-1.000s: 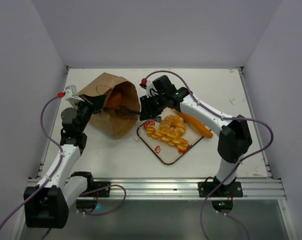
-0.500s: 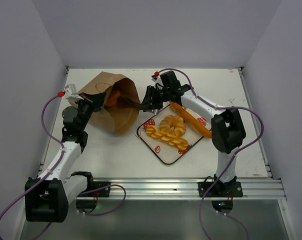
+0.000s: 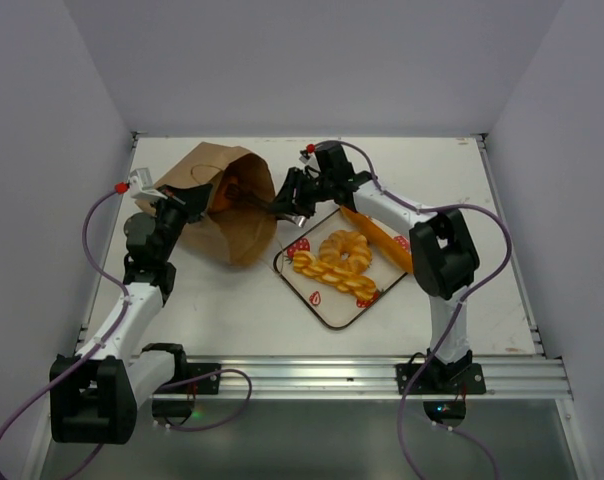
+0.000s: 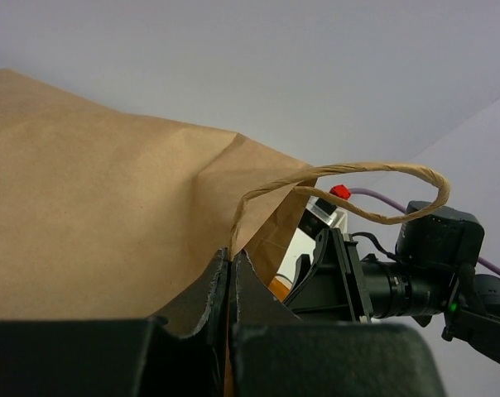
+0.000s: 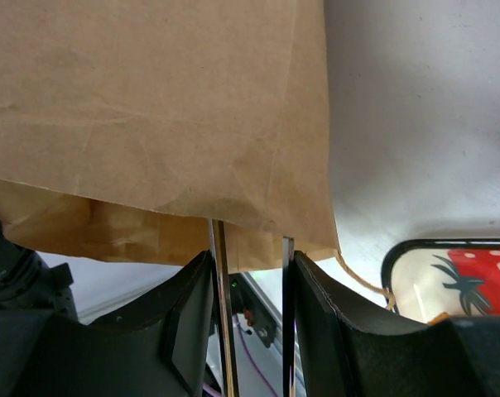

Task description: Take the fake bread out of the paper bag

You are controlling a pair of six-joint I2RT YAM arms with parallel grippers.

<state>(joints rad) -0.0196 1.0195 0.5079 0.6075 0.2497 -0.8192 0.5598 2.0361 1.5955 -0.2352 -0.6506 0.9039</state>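
1. Slumped on its side on the white table (image 3: 482, 180), left of centre: the paper bag (image 3: 232, 225), mouth turned toward the right arm.
2. Pressed fully together on the bag's rim: the left gripper (image 4: 231, 258), with brown paper pinched between the two black fingers. Looping free above the grip, one twisted handle (image 4: 366, 178).
3. Reaching in at the bag's mouth from the right: the right gripper (image 5: 250, 248), jaws parted by a narrow gap, tips up against the lower edge of the paper. Cannot tell whether any paper is caught between them.
4. Inside the bag, showing through the mouth in the top view: one orange piece (image 3: 229, 192) of the fake bread (image 3: 354, 283), too hidden for its shape to be named.
5. Out of the bag, on the strawberry-printed tray (image 3: 337, 310) just right of it: the braided loaf (image 3: 327, 272), lying diagonally, and the ring doughnut (image 3: 362, 250), touching the loaf on the far side.
6. Slanting along the tray's right edge, partly under the right arm: the baguette (image 3: 382, 238).
7. Seen from the right wrist: a corner of the tray to the lower right of the bag, with a strand of handle cord (image 5: 362, 281) on the table between the two.
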